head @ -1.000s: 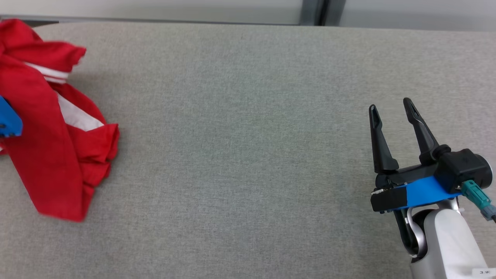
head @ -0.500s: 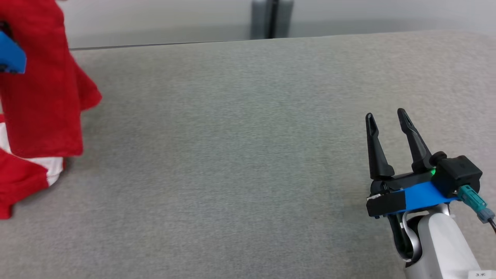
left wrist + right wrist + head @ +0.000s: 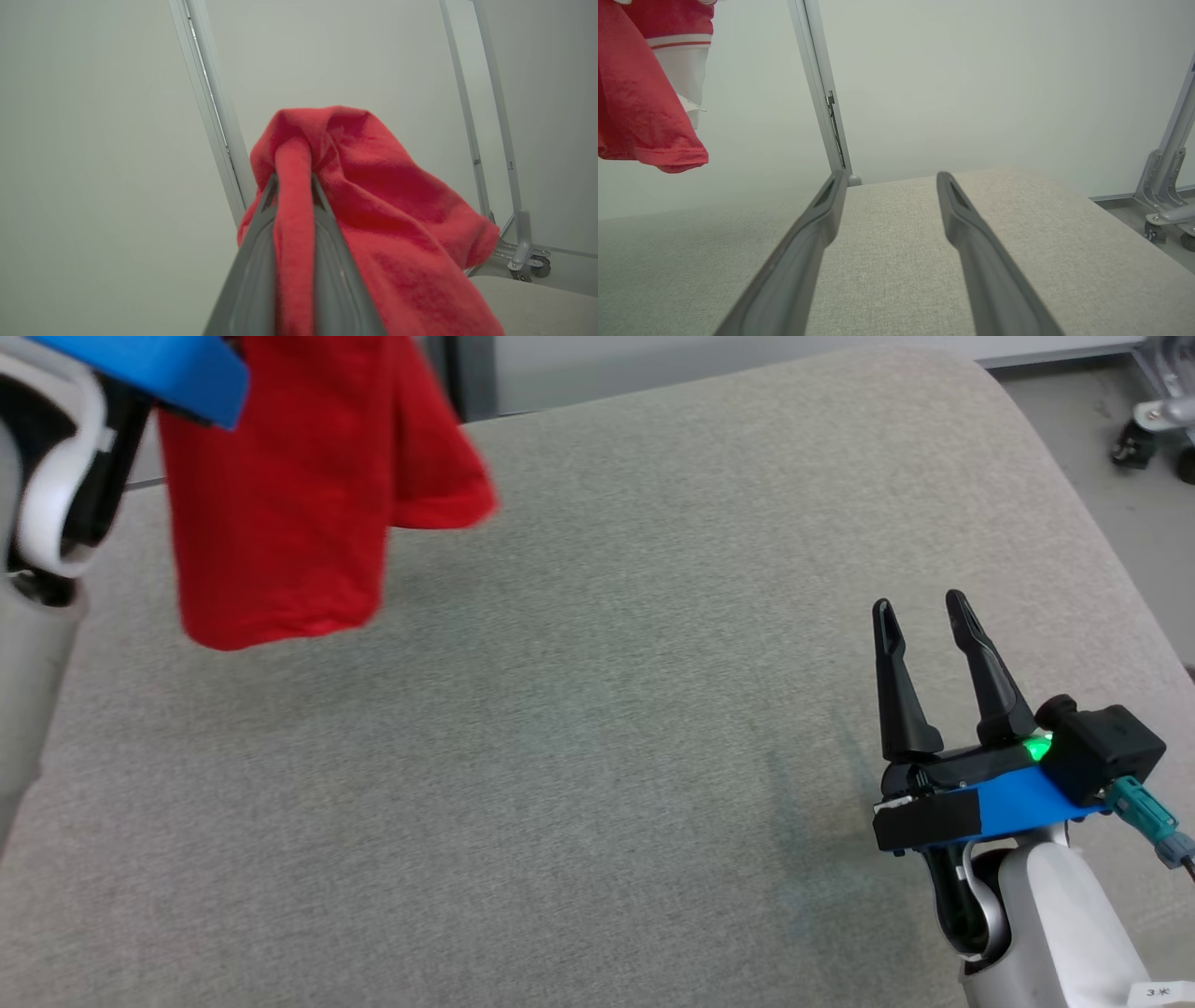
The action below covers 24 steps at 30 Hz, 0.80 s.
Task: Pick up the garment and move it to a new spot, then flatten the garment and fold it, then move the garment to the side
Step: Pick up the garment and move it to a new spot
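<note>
Clamped on the red garment (image 3: 280,523), the left gripper (image 3: 293,182) holds it clear of the grey surface (image 3: 607,737), apparently for relocation, while the right gripper (image 3: 922,616) rests spread and empty.

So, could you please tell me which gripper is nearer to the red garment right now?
Left. The left gripper is shut on the red garment; the right gripper stands open far to its right, apart from it.

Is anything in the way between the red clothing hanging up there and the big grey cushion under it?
Nothing visible is in the way. The red garment hangs from the left gripper, jaws shut on it, above the grey cushion. The right gripper sits open far off at the right, apart from it.
</note>
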Tool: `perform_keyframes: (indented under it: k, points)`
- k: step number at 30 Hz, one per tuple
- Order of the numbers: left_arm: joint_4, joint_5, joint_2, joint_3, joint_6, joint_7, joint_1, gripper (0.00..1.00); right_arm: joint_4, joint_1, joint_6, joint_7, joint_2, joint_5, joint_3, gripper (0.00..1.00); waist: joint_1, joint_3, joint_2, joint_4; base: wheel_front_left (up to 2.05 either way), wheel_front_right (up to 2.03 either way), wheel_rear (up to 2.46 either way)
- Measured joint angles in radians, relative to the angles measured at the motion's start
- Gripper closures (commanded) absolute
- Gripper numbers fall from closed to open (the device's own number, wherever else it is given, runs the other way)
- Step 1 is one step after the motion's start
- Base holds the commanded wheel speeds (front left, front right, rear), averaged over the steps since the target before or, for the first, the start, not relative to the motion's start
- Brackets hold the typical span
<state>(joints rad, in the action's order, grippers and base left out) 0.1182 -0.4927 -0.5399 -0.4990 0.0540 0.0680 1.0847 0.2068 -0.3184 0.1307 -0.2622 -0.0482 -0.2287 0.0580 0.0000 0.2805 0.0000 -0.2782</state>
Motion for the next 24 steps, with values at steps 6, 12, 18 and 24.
perform_keyframes:
  k: [6, 12, 18, 24]
  points:
    - [-0.007, -0.007, 0.061, -0.044, 0.004, 0.001, 0.006, 1.00, -0.009, 0.000, 0.000, 0.000, 0.000, -0.013, 0.008, 0.00, 0.0000, 0.008, 0.0000, -0.046, 0.00, 0.00, 0.00]
    - [0.053, -0.042, 0.108, -0.088, -0.001, -0.053, -0.138, 1.00, -0.013, 0.000, 0.000, 0.000, 0.000, -0.011, 0.005, 0.00, 0.0000, 0.007, 0.0000, -0.033, 0.00, 0.00, 0.00]
    - [0.138, -0.064, 0.166, -0.154, -0.004, -0.122, -0.314, 1.00, -0.012, 0.000, 0.000, 0.000, 0.000, 0.008, 0.004, 0.00, 0.0000, 0.001, 0.0000, 0.011, 0.00, 0.00, 0.00]
    - [0.237, -0.060, 0.236, -0.244, 0.012, -0.185, -0.439, 1.00, -0.001, 0.000, 0.000, 0.000, 0.000, 0.019, 0.012, 0.00, 0.0000, -0.008, 0.0000, 0.052, 0.00, 0.00, 0.00]
